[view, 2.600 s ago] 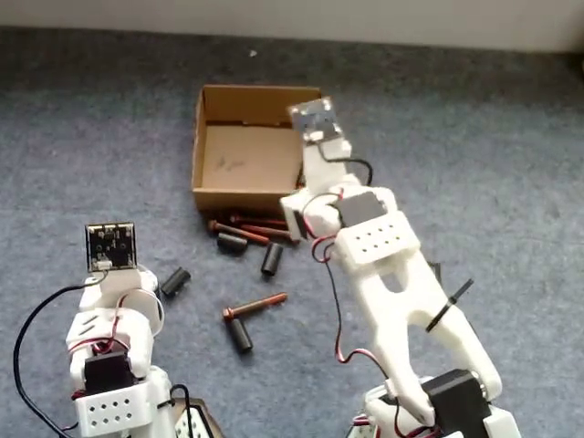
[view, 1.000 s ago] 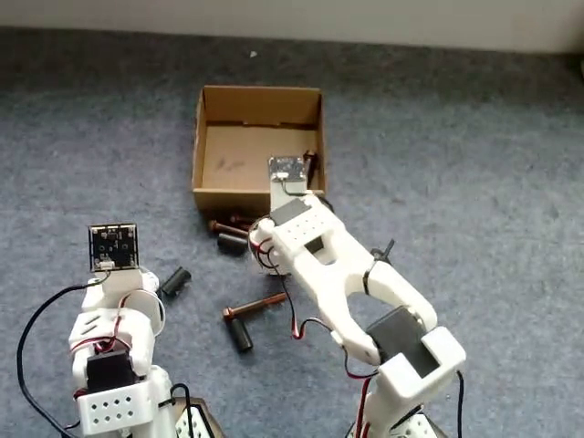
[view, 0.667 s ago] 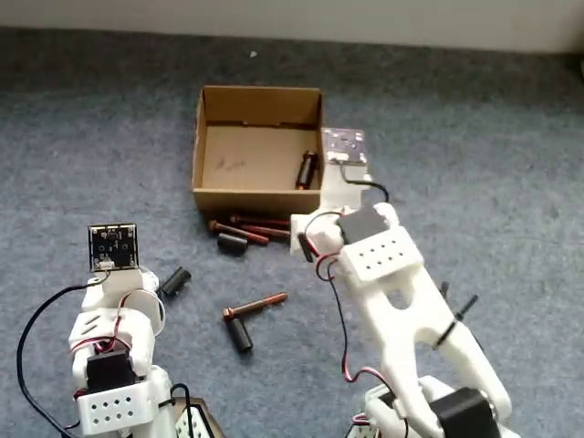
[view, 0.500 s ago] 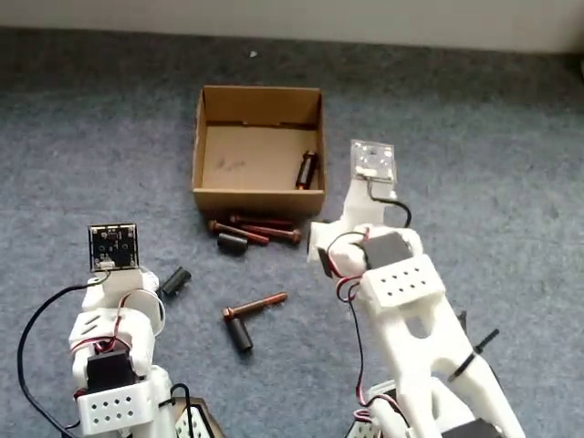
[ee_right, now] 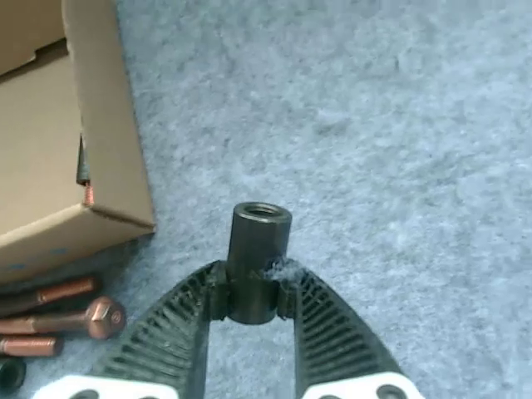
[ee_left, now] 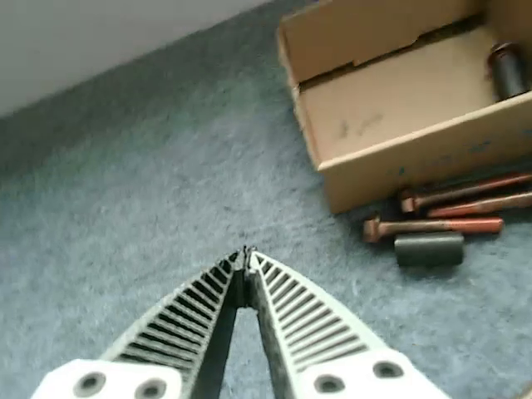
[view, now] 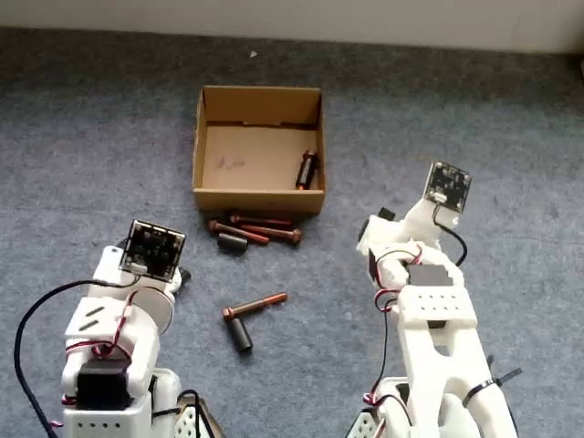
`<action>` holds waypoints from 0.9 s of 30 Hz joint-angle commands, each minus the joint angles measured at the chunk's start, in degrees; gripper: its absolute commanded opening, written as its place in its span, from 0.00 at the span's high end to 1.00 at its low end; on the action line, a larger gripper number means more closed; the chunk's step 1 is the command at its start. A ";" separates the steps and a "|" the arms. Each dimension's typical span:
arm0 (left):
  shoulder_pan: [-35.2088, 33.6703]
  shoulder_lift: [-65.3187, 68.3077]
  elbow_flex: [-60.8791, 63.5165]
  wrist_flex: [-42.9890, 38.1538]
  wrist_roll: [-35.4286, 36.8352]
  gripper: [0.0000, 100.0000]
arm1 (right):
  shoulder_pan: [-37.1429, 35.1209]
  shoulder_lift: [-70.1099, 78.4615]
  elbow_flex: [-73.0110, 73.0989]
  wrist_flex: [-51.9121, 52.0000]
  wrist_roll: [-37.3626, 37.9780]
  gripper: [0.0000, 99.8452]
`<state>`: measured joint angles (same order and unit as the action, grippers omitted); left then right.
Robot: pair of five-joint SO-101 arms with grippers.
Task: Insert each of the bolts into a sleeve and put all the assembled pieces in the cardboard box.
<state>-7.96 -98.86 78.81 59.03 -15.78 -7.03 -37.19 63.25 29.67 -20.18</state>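
Grey carpet lay under the cardboard box, which had a faint unreadable scribble on its floor; beside the box the right gripper clamped a sleeve, bore pointing beyond the fingertips; the left gripper was closed, empty; three bolts lay along the box's near wall; an assembled piece lay inside.

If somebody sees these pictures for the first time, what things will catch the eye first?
The right hand grips a black sleeve, which sticks out beyond it, near a corner of the cardboard box. One assembled piece lies inside the box, and several copper-coloured bolts lie loose on the carpet before its front wall.
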 commanded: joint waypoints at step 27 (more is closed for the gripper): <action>30.20 105.89 -64.66 2.20 -26.29 0.81 | 11.56 -2.59 -0.92 -2.77 0.26 0.99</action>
<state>20.62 1.36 19.03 61.05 -38.11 3.87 -37.19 63.34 28.26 -20.18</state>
